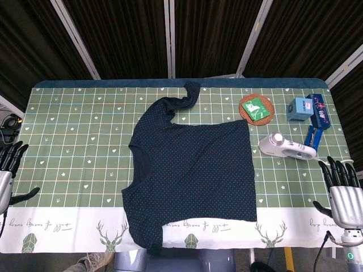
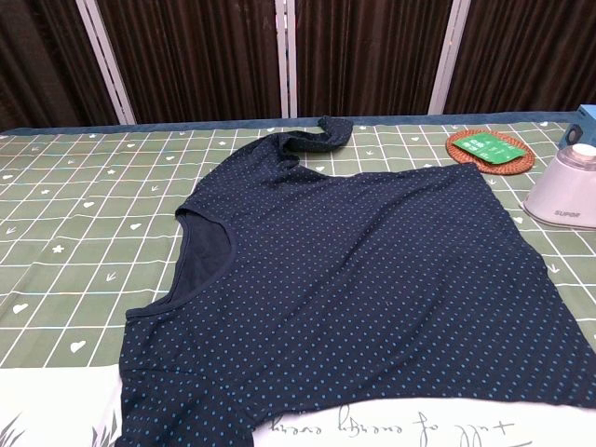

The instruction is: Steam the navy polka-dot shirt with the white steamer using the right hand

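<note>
Navy polka-dot shirt (image 1: 193, 175) lies flat mid-table, one sleeve bunched. White steamer (image 1: 285, 147) rests on its side just right of it, untouched. Right hand (image 1: 342, 192) hovers near, fingers apparently spread and empty; a careless grasp could knock the steamer off.
</note>
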{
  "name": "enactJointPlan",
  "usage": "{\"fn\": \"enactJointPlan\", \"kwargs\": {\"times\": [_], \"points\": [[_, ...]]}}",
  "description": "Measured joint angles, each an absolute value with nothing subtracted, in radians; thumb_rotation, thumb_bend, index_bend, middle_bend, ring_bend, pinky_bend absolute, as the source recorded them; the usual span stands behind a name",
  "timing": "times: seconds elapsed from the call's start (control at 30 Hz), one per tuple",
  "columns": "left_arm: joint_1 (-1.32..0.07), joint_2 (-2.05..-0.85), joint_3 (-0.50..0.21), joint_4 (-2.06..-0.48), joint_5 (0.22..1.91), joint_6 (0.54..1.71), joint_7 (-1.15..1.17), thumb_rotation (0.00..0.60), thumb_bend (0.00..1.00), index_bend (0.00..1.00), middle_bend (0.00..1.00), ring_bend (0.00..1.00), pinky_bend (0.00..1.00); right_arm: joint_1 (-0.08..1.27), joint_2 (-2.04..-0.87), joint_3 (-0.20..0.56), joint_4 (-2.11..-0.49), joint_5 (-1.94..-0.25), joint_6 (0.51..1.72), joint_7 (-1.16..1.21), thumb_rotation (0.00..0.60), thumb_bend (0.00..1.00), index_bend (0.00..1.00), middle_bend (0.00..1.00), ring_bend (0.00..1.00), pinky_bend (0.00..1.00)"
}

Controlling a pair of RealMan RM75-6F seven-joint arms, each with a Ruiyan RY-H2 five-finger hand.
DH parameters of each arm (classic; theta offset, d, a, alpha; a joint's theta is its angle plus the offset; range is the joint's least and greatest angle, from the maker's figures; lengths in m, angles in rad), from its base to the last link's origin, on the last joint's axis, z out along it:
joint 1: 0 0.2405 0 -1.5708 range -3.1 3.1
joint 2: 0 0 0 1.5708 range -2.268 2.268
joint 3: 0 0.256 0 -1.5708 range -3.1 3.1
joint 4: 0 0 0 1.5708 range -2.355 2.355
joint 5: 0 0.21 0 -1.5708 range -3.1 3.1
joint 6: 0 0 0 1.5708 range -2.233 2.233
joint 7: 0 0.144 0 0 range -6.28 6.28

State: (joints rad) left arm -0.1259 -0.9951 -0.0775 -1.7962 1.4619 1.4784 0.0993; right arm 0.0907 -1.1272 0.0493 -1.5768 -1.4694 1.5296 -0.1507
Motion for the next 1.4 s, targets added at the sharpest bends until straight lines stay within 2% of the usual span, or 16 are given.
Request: {"fn": "enactJointPlan", "kwargs": {"times": [0.3,0.43,0.57,0.63,0.8,0.97,1.4], "points": [[-0.128,-1.000,-0.082,-1.787,1.453,1.477,0.101,0.600,0.00,0.00,0.00,0.00,0.00,0.099,-1.133,0.057,-1.565,-1.457,1.494,-0.142,0.600,0.00,0.00,0.00,0.00,0.00],[-0.133,-1.008,-0.083,-1.787,1.453,1.470,0.110,0.600,0.00,0.00,0.00,0.00,0.00,0.146,-1.139,0.084,-1.526,-1.436,1.421,-0.099,0.600,0.01,0.00,0.00,0.00,0.00],[-0.137,-1.015,-0.085,-1.786,1.445,1.466,0.120,0.600,0.00,0.00,0.00,0.00,0.00,0.235,-1.150,0.130,-1.458,-1.392,1.285,-0.062,0.600,0.18,0.00,0.00,0.00,0.00],[-0.138,-1.017,-0.088,-1.783,1.435,1.464,0.124,0.600,0.00,0.00,0.00,0.00,0.00,0.282,-1.160,0.152,-1.419,-1.369,1.223,-0.059,0.600,0.23,0.00,0.00,0.00,0.00],[-0.141,-1.023,-0.094,-1.772,1.415,1.456,0.131,0.600,0.00,0.00,0.00,0.00,0.00,0.402,-1.228,0.202,-1.289,-1.278,1.091,-0.111,0.600,0.25,0.00,0.00,0.00,0.00],[-0.146,-1.029,-0.098,-1.762,1.394,1.443,0.135,0.600,0.00,0.00,0.00,0.00,0.00,0.475,-1.309,0.227,-1.176,-1.204,0.999,-0.190,0.600,0.31,0.00,0.00,0.00,0.00],[-0.155,-1.037,-0.105,-1.745,1.370,1.426,0.138,0.600,0.00,0.00,0.00,0.00,0.00,0.527,-1.422,0.212,-1.002,-1.158,0.905,-0.214,0.600,0.40,0.00,0.00,0.00,0.00]]}}
